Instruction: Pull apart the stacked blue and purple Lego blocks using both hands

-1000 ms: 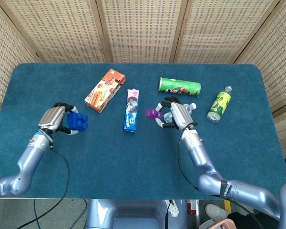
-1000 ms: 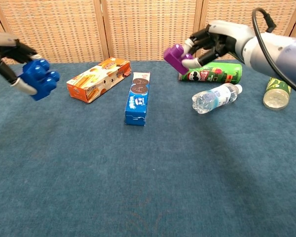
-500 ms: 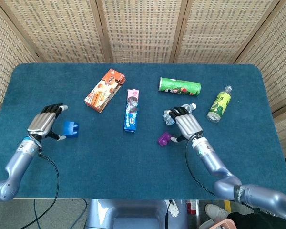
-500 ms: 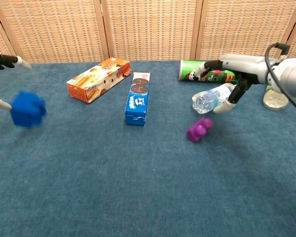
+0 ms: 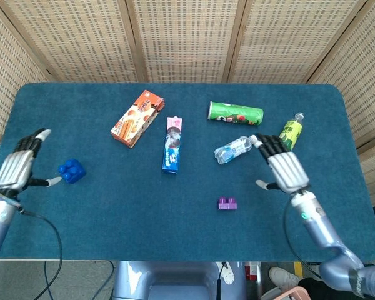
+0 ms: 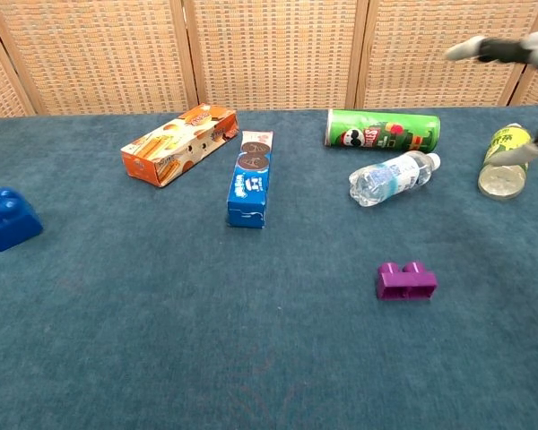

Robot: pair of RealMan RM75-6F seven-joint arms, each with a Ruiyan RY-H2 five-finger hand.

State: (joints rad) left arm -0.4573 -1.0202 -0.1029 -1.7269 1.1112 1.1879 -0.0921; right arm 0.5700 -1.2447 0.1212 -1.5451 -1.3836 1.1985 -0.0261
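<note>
Two blocks are seen lying apart on the teal, felt-like table cloth (image 5: 175,212). The blue Lego block (image 5: 71,170), chunky glossy plastic with round studs on top, is set near the left edge; the purple Lego block (image 5: 227,203), smaller and two-studded, is found right of centre toward the front, well apart from the blue one. Neither is being touched.

The left hand (image 5: 15,169) is held flat with its black, white-tipped fingers spread and nothing in it, just beside the blue block. The right hand (image 5: 282,169) is likewise splayed and empty, right of the purple block; in the chest view only its blurred fingertips (image 6: 484,47) are caught at the top right corner.

Five other things are counted: one orange cardboard snack box (image 5: 137,117), one long blue biscuit packet (image 5: 172,144), one green cylindrical crisp can (image 5: 235,113) on its side, one clear crinkled plastic bottle (image 5: 234,149) on its side, and one yellow-green bottle (image 5: 287,138). A woven cane screen (image 5: 187,37) is seen behind.
</note>
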